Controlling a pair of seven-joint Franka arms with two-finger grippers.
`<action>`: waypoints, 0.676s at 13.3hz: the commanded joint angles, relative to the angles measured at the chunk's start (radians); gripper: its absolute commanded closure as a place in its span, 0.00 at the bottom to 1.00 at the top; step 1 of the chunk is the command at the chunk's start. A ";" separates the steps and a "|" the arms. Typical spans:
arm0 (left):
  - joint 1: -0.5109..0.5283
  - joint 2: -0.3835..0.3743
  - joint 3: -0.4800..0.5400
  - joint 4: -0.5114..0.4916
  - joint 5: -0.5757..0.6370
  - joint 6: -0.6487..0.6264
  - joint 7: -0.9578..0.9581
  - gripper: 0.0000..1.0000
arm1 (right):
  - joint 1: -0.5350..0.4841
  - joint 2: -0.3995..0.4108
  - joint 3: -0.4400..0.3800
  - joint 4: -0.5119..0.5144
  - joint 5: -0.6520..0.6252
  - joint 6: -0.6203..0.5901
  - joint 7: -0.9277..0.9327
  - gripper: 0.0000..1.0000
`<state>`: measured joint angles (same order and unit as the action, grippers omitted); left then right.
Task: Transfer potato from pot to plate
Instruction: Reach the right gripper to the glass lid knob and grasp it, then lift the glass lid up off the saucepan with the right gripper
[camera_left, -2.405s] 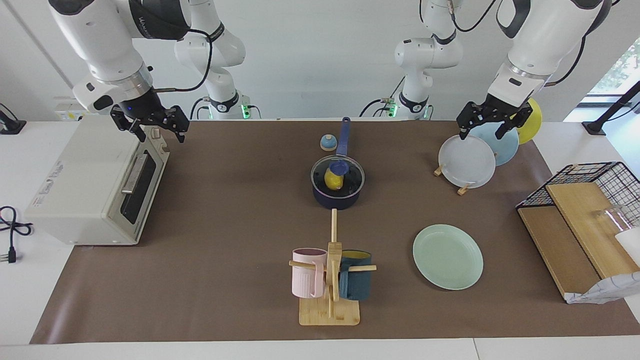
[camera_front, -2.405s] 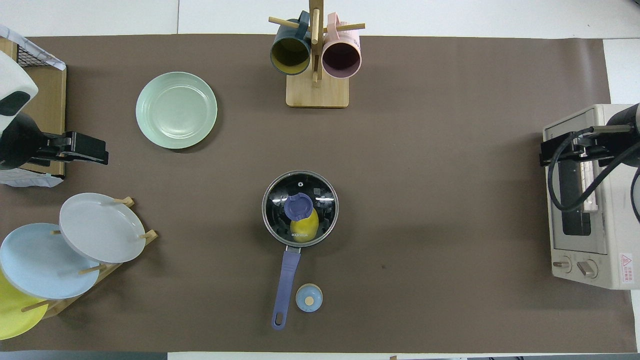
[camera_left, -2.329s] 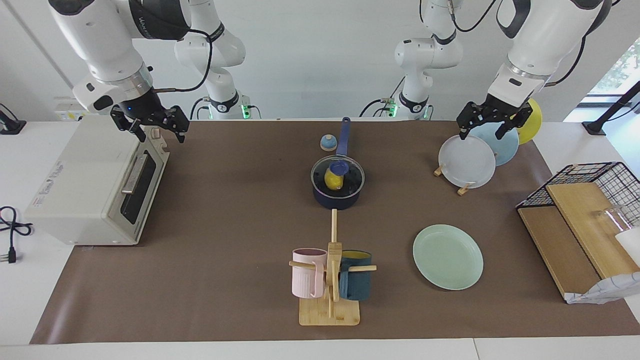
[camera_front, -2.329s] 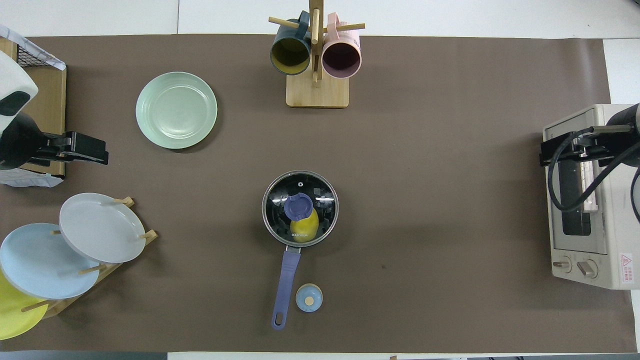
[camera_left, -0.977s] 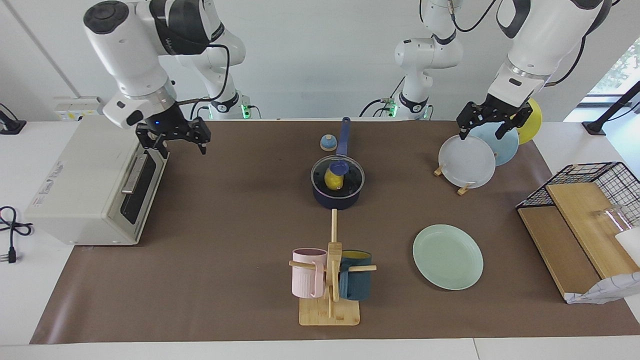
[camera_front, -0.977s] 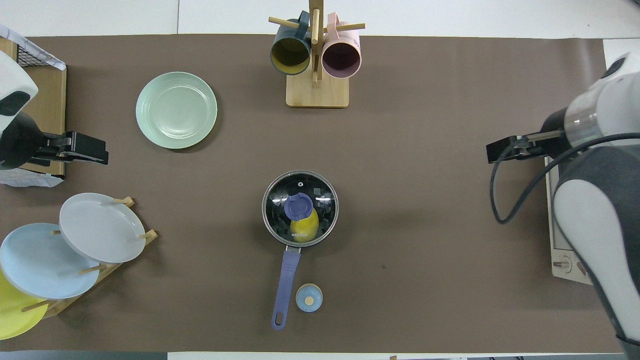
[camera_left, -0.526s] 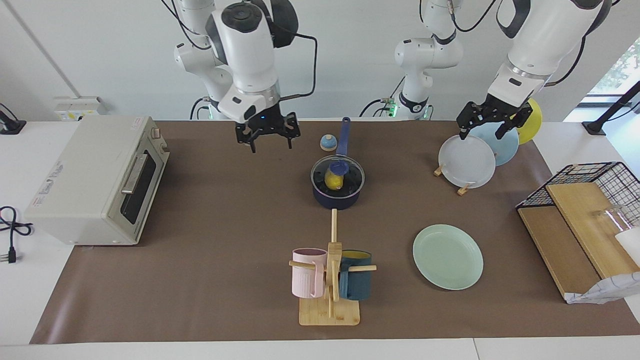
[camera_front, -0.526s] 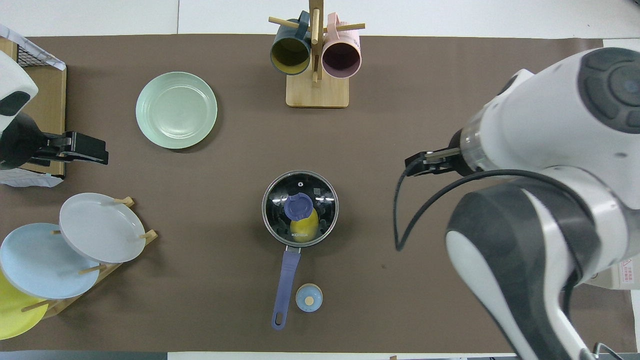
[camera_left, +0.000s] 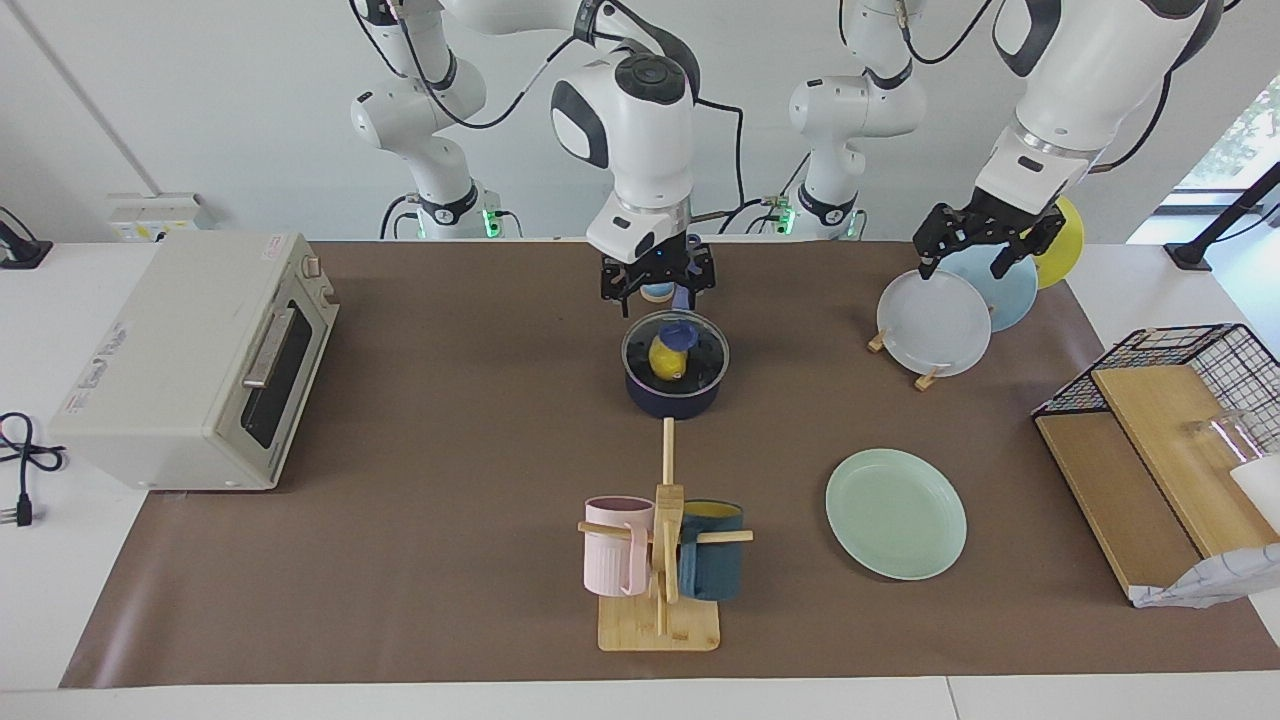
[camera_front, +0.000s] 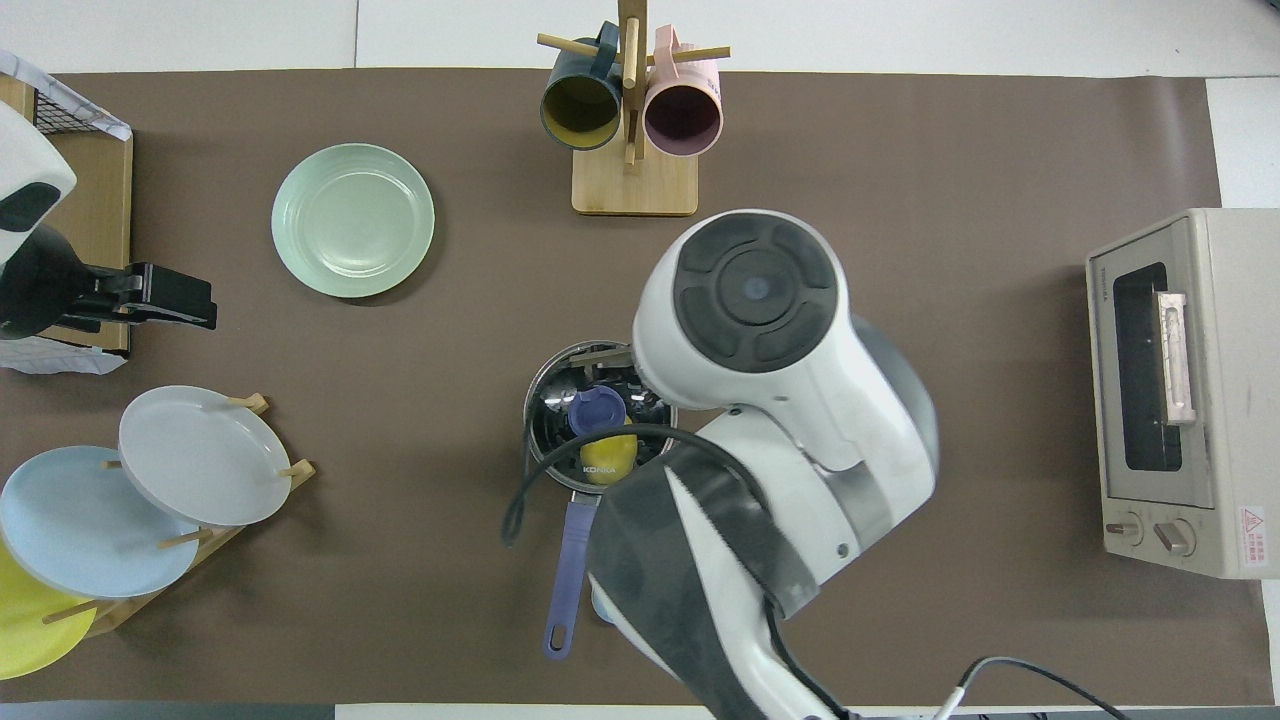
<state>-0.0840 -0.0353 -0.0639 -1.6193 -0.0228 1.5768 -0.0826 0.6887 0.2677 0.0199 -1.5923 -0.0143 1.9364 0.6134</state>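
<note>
The pot (camera_left: 672, 392) stands mid-table, dark navy, with its blue handle (camera_front: 570, 560) pointing toward the robots. A glass lid (camera_left: 700, 352) with a blue knob (camera_front: 597, 410) covers it. The yellow potato (camera_left: 662, 358) lies inside, seen through the lid, and it also shows in the overhead view (camera_front: 610, 462). The mint-green plate (camera_left: 895, 513) lies empty, farther from the robots, toward the left arm's end. My right gripper (camera_left: 657, 284) is open and empty, in the air over the pot's lid. My left gripper (camera_left: 975, 250) is open and waits over the plate rack.
A toaster oven (camera_left: 190, 360) stands at the right arm's end. A mug tree (camera_left: 660, 560) with a pink and a teal mug stands farther out than the pot. A rack with a white plate (camera_left: 933, 322) and a wire basket (camera_left: 1170, 390) are at the left arm's end.
My right arm has swung from over the toaster oven across the table to over the pot's lid. The left arm, pot, lid and plate have not moved.
</note>
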 joint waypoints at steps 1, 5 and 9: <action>0.013 -0.025 -0.005 -0.027 -0.006 0.003 -0.002 0.00 | 0.014 0.010 -0.003 -0.052 -0.035 0.088 0.016 0.00; 0.013 -0.025 -0.005 -0.027 -0.005 0.005 0.000 0.00 | 0.051 0.013 -0.003 -0.139 -0.047 0.150 0.022 0.00; 0.012 -0.025 -0.007 -0.027 -0.005 0.009 -0.005 0.00 | 0.060 0.007 -0.003 -0.188 -0.056 0.174 0.031 0.00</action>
<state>-0.0840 -0.0353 -0.0640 -1.6193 -0.0228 1.5768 -0.0826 0.7423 0.2954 0.0193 -1.7349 -0.0496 2.0869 0.6193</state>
